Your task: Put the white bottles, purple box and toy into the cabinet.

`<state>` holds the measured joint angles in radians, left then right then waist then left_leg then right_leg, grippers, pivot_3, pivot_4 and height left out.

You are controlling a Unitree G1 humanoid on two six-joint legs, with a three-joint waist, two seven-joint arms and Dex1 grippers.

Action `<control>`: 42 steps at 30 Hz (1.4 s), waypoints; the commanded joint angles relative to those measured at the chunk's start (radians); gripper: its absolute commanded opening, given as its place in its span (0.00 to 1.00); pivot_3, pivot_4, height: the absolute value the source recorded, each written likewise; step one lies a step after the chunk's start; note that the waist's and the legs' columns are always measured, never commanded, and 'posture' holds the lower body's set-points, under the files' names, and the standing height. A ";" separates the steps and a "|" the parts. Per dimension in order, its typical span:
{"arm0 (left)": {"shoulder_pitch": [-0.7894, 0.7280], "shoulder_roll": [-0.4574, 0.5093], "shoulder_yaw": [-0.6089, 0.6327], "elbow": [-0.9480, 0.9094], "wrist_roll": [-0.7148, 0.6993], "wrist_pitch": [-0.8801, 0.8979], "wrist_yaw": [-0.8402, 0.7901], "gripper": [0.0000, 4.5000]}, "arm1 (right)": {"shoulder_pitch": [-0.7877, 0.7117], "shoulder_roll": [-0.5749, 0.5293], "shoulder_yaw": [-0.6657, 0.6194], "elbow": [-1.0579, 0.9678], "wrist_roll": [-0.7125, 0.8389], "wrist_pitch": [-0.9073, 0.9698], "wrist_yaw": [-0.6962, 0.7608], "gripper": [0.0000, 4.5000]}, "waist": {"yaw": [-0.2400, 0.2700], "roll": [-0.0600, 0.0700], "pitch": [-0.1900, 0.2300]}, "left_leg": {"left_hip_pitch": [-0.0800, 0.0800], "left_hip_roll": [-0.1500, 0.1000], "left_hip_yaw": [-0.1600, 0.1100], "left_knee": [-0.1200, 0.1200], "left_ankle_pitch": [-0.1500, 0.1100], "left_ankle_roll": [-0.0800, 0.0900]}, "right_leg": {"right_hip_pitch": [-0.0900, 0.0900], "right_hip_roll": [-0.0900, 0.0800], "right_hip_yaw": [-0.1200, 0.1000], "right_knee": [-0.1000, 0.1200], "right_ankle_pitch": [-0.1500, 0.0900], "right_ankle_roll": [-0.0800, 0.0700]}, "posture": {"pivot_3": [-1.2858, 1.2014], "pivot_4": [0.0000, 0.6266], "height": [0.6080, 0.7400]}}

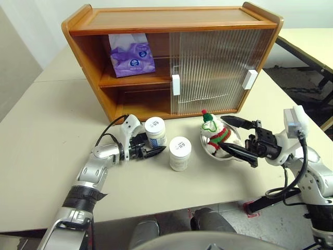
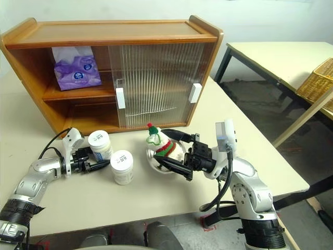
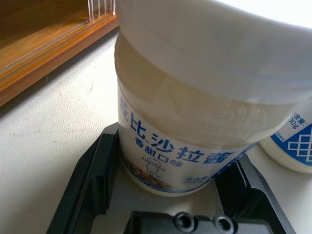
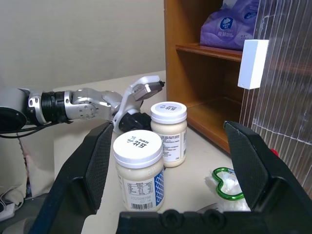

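Observation:
Two white bottles stand on the table in front of the cabinet (image 1: 171, 21). My left gripper (image 1: 150, 151) straddles the one nearer the cabinet (image 1: 155, 131). In the left wrist view its fingers (image 3: 100, 170) press against that bottle's sides (image 3: 195, 122), and the bottle stays on the table. The second bottle (image 1: 180, 152) stands free beside it. The toy (image 1: 215, 133) sits in a steel bowl. My right gripper (image 1: 228, 134) is open, with one finger close to the toy. The purple box (image 1: 131, 54) lies on the cabinet's upper shelf, in the uncovered left half.
Ribbed sliding doors (image 1: 213, 67) cover the cabinet's right half, while the lower left shelf (image 1: 140, 101) is bare. The steel bowl (image 1: 204, 143) stands right of the bottles. Another table (image 2: 270, 57) and a wicker basket (image 2: 317, 80) are off to the right. The table's front edge is close.

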<state>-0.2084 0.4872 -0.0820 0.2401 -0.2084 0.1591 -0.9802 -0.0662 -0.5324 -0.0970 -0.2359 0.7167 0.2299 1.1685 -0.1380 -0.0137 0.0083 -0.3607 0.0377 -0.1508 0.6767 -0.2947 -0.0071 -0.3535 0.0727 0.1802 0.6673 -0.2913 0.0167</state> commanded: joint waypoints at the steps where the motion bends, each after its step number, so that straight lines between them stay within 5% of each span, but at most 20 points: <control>1: 0.023 -0.029 0.016 -0.006 -0.021 0.001 0.031 0.70 | 0.000 -0.004 0.006 -0.002 -0.016 -0.009 0.005 1.00 | -0.001 0.000 0.000 | 0.000 0.000 0.000 0.000 0.000 0.000 | 0.000 0.000 0.000 0.000 0.000 0.000 | 0.43 0.03 1.00; 20: -0.207 -0.117 0.115 0.100 0.042 0.076 0.452 0.70 | 0.002 0.009 0.016 0.016 -0.026 -0.021 0.021 1.00 | -0.002 -0.001 0.001 | -0.003 -0.001 0.000 0.001 0.001 -0.001 | 0.000 0.000 0.001 -0.002 0.002 0.005 | 0.43 0.03 1.00; 26: -0.292 -0.147 0.096 0.217 0.098 0.063 0.521 0.70 | 0.006 0.010 0.018 0.015 -0.028 -0.023 0.022 1.00 | -0.002 -0.002 0.002 | -0.003 -0.002 0.000 0.002 0.001 0.000 | 0.000 0.000 0.001 -0.002 0.002 0.019 | 0.43 0.03 1.00; 42: -0.545 -0.221 0.109 0.613 0.152 -0.035 0.658 0.70 | 0.014 0.016 0.026 0.012 -0.032 -0.034 0.018 1.00 | -0.002 -0.008 0.005 | -0.003 -0.004 0.000 0.004 0.006 0.000 | 0.002 0.000 0.003 -0.002 0.004 0.023 | 0.42 0.02 1.00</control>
<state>-0.7189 0.2751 0.0246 0.8333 -0.0700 0.1639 -0.3265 -0.0556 -0.5178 -0.0780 -0.2248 0.6986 0.2037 1.1869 -0.1399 -0.0219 0.0137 -0.3637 0.0337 -0.1512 0.6810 -0.2882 -0.0065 -0.3511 0.0724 0.1831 0.6653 -0.2874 0.0395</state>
